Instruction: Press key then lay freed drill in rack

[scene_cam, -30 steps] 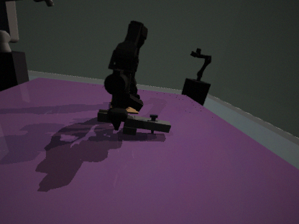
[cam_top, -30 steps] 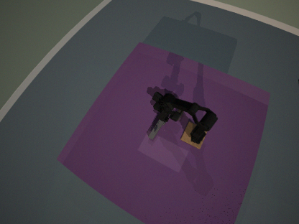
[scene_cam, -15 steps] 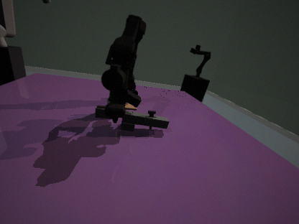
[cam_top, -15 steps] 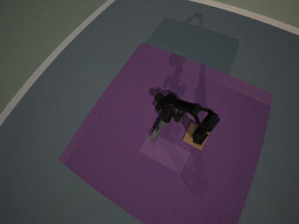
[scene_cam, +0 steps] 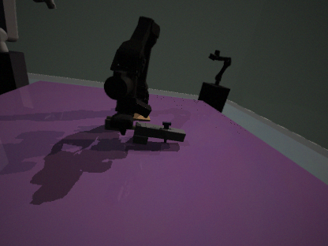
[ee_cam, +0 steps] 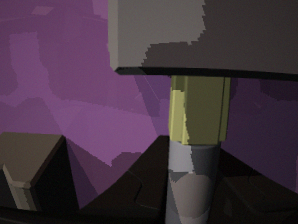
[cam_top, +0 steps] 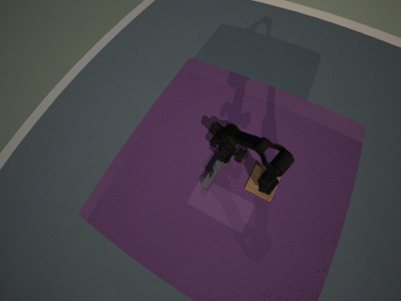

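Observation:
The stuck drill shows in the wrist view as a grey round shank (ee_cam: 189, 192) with a yellow faceted collar (ee_cam: 202, 110). The collar's upper end meets the edge of a grey block (cam_top: 210, 177) (scene_cam: 158, 132) (ee_cam: 160, 30). The key (scene_cam: 166, 124) is a small dark knob on top of this block. My gripper (cam_top: 223, 158) (scene_cam: 124, 129) (ee_cam: 178, 145) is shut on the drill's shank, low over the table. A notched block, which looks like the rack (scene_cam: 108, 123) (ee_cam: 35, 152), stands beside the gripper. The drill's far end is hidden.
The purple table (cam_top: 145, 169) (scene_cam: 221, 189) carries everything. A tan plate (cam_top: 253, 182) (scene_cam: 142, 117) lies under the arm's base. A paler rectangular patch (cam_top: 231, 212) lies below the grey block in the top view. A dark pedestal (scene_cam: 214, 96) stands beyond the table.

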`<action>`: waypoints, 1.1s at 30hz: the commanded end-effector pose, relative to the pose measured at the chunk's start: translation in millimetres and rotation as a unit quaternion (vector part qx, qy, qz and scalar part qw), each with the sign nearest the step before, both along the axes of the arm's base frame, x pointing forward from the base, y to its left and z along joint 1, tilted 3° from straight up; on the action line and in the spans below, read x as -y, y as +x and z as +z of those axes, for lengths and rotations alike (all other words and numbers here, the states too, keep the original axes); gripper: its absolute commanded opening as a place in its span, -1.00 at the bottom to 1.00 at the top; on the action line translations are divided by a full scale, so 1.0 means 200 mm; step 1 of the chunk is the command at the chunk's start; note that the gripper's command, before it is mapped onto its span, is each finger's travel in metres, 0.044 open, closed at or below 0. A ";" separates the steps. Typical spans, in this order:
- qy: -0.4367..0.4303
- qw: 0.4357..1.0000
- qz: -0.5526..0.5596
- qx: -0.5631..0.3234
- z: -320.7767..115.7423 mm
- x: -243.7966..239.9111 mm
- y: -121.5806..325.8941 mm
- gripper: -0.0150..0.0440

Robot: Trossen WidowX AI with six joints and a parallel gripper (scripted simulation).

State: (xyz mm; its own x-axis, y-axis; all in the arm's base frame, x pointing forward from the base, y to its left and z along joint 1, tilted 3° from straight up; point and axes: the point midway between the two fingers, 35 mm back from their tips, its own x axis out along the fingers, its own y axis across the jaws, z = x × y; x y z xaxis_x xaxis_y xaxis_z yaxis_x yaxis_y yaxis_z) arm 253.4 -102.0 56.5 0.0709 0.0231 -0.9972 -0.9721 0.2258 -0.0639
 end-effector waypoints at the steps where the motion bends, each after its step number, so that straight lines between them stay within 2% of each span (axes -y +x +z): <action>1: -0.004 1.000 0.002 0.002 0.01 0.04 0.00 -0.49; 19: -0.005 1.000 0.002 0.002 0.03 0.18 -0.02 -0.49; 33: -0.003 1.000 0.001 0.000 0.01 0.13 -0.03 0.75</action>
